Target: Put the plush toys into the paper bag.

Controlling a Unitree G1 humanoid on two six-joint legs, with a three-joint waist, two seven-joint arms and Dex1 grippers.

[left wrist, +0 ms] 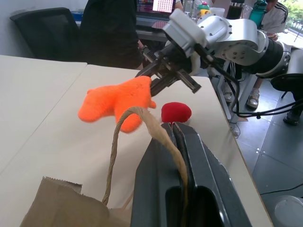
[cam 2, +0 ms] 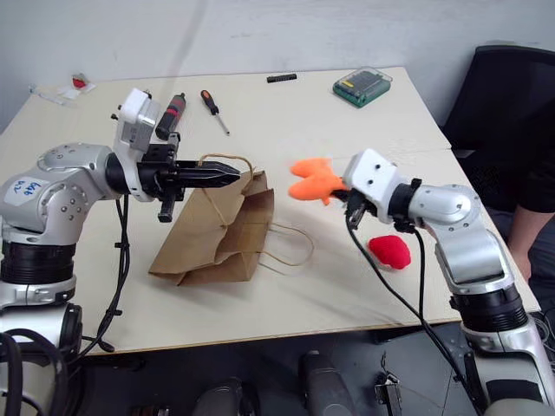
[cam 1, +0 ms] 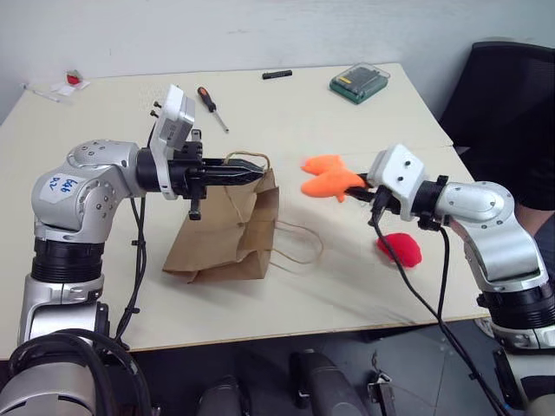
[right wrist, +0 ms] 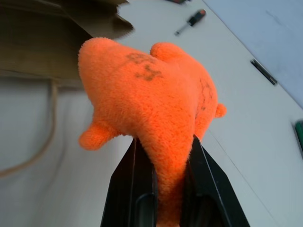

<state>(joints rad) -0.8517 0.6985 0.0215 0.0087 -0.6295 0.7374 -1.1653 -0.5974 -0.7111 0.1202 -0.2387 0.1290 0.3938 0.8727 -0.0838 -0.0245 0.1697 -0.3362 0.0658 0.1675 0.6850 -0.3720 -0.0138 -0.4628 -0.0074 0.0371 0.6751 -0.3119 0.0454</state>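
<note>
While left claw pinches bag handle | right claw grips orange toy, dark marks visible.

On the pale surface lie a red-handled screwdriver, a green case near the far edge, a small black bar, perhaps a marker.

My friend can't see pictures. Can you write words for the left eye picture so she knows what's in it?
The right gripper holds an orange plush toy in the air beside a brown paper bag, whose handle the left gripper pinches. A red plush toy lies on the pale table, near the right arm.
</note>
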